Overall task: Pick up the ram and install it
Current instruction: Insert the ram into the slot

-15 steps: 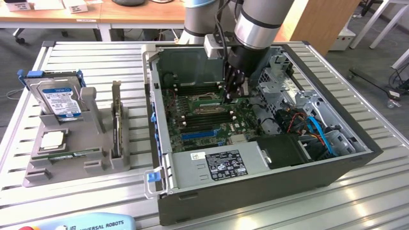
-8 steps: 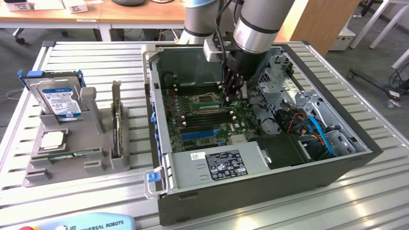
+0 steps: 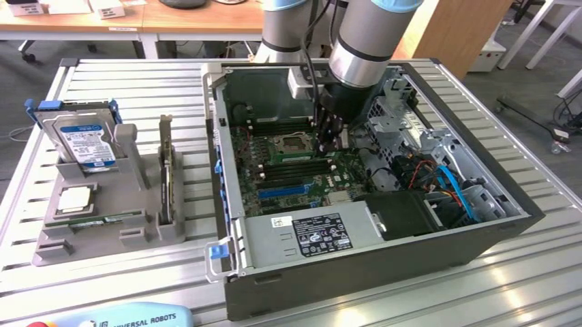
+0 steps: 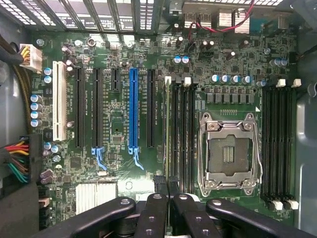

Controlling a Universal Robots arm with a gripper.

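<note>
The pincer (image 4: 167, 184) is lowered inside the open computer case (image 3: 509, 204), with its fingers drawn almost together and clamped on the ram (image 4: 167, 129). In the wrist view the ram is seen edge-on, as a thin pale strip running away from the fingertips. It is lined up with the bank of dark slots (image 4: 182, 129) just beside the processor socket (image 4: 229, 151). Whether its lower edge is already seated in a slot cannot be told.

The ram is judged to be very light and stiff, but thin and brittle, so it is likely to be harmed by bending or twisting rather than by its own weight. Its flat faces are smooth and could slip between the fingers if it is pushed hard. It is best gripped across the two flat faces, near the middle of the long upper edge, so that it hangs level and does not tip toward one end. The contact edge and the small chips are best left untouched. The present grip appears to be of that kind, with the stick held upright between the fingers.

A second stick (image 3: 91, 221) of the same sort is seen lying on the grey holder (image 3: 54, 253) outside the case, toward the exterior view's left and well apart from the pincer. A hard drive (image 3: 86, 139) and a square chip (image 3: 75, 198) are kept there too.
</note>
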